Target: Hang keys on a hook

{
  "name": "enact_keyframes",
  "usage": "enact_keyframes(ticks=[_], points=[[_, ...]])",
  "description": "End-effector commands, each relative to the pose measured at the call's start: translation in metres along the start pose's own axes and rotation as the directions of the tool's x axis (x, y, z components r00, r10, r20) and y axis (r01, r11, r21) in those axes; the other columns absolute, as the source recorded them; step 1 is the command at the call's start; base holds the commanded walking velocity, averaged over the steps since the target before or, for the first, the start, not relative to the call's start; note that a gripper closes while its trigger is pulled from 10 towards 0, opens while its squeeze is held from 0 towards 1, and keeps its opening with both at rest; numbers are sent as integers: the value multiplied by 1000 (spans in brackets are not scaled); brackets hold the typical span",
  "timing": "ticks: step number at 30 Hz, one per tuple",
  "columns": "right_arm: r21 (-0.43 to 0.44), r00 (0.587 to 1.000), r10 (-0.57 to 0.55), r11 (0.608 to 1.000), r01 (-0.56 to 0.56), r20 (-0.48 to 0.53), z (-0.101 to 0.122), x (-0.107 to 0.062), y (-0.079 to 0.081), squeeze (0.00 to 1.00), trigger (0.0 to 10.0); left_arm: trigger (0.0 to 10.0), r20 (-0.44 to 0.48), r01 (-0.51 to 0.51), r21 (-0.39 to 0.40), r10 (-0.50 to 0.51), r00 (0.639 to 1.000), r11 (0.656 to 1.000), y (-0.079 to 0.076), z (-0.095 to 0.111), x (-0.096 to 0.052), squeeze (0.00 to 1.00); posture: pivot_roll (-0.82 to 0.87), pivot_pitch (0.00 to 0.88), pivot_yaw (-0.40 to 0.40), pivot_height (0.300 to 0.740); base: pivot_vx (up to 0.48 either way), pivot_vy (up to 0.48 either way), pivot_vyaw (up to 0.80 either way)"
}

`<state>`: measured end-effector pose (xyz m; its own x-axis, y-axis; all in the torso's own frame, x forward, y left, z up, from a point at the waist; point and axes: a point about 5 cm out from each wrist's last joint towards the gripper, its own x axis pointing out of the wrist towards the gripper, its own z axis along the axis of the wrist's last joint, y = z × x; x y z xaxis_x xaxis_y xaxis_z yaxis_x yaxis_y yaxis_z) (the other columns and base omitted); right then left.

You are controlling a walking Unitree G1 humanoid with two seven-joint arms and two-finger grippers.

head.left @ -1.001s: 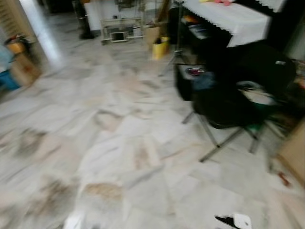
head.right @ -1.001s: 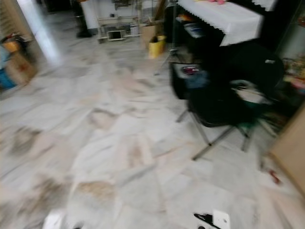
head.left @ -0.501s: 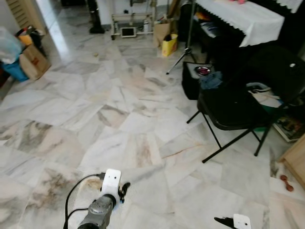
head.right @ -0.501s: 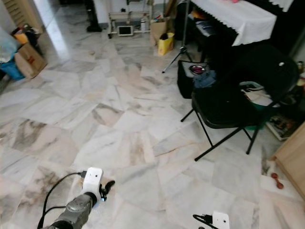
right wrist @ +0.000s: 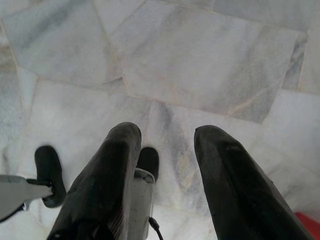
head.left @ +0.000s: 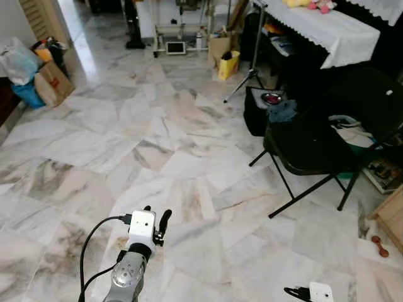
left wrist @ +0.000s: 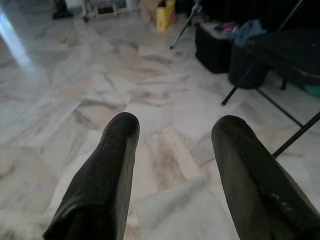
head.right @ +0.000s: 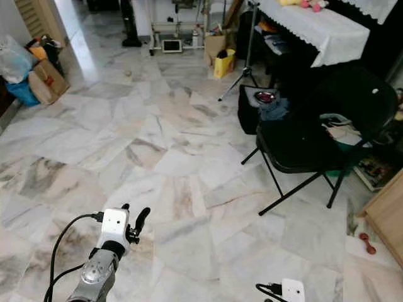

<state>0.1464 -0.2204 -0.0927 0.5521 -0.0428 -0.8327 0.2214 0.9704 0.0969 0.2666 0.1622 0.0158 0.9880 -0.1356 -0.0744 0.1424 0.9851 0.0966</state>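
Keys are what we look for, and we cannot tell where they are; neither set of jaws holds anything.

Our left gripper (head.left: 156, 214) is raised over the near left part of the marble floor (head.left: 94, 138), its white wrist box and black cable behind it. Its jaws stand apart, with bare tile showing between the two black fingers (left wrist: 117, 150). Our right gripper (right wrist: 167, 132) points down at the floor on the near right, and its jaws are likewise apart with pale tile between them.

To the right stands a black folding chair (head.left: 315, 138) on thin metal legs. Just beyond its left side sits a black box (head.left: 259, 116) with a dark bowl (head.left: 272, 98) and a blue cloth (head.left: 284, 111) on top. Farther right, a desk (head.left: 352, 47) wears a white lace-edged cloth, and soft toys (head.left: 308, 4) lie on its far end. A tripod stand (head.left: 252, 60) rises near the desk's left end, with a yellow bag (head.left: 228, 64) just beside it. On the far left are a cardboard box (head.left: 53, 82) and a white plastic bag (head.left: 19, 60). A small red dumbbell (head.left: 378, 244) lies on the floor at the near right, beside a pale wooden panel (head.left: 393, 217).
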Motion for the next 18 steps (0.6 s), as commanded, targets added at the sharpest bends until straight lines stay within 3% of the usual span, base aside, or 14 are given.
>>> enact_keyframes(ticks=[1, 3, 5, 6, 9, 11, 12, 15, 17, 18], points=[[14, 1000, -1, 1000, 1, 0, -1, 0, 0, 0, 10000, 10000, 0, 22, -6, -22, 1000, 1000, -2, -3, -7, 0, 150, 0, -21, 740, 0, 0, 0], [13, 1000, -2, 1000, 2, -3, -2, 0, 1, 0, 10000, 10000, -13, 19, -5, -19, 1000, 1000, -1, -7, -11, 0, 155, 0, -20, 740, 0, 0, 0], [6, 1000, -13, 1000, 13, -8, -3, 0, 1, 0, 10000, 10000, -66, -13, -72, 8, 998, 997, 5, -14, -16, 0, 154, 0, -20, 740, 0, 0, 0], [-5, 1000, -21, 1000, 21, -6, -3, 0, 1, 0, 10000, 10000, -219, -96, -163, 59, 974, 982, 20, -34, -22, 0, 172, 0, -21, 740, 0, 0, 0], [-12, 1000, -20, 1000, 20, -9, -5, 1, 6, 0, 10000, 10000, -395, -188, -141, 119, 911, 972, 47, -54, -35, 0, 176, 0, -8, 740, 0, 0, 0], [-6, 1000, -17, 1000, 17, -10, -5, 1, 7, 0, 10000, 10000, -428, -181, -152, 101, 898, 972, 48, -58, -36, 0, 177, 0, -3, 740, 0, 0, 0], [2, 1000, 6, 1000, -6, -7, -6, 1, 11, 0, 10000, 10000, -503, -138, -127, 56, 863, 982, 46, -65, -40, 0, 180, 0, 6, 740, 0, 0, 0], [-29, 999, 42, 999, -42, -12, -7, 2, 16, 0, 10000, 10000, -570, -104, -120, 18, 821, 987, 41, -72, -42, 0, 155, 0, 17, 740, 0, 0, 0], [-47, 999, 48, 998, -49, -17, -8, 2, 19, 0, 10000, 10000, -615, -142, -157, 16, 788, 977, 34, -77, -43, 0, 107, 0, 25, 740, 0, 0, 0], [-47, 999, 48, 998, -49, -17, -8, 2, 19, 0, 10000, 10000, -615, -142, -157, 16, 788, 977, 34, -77, -43, 0, 107, 0, 25, 740, 0, 0, 0]])
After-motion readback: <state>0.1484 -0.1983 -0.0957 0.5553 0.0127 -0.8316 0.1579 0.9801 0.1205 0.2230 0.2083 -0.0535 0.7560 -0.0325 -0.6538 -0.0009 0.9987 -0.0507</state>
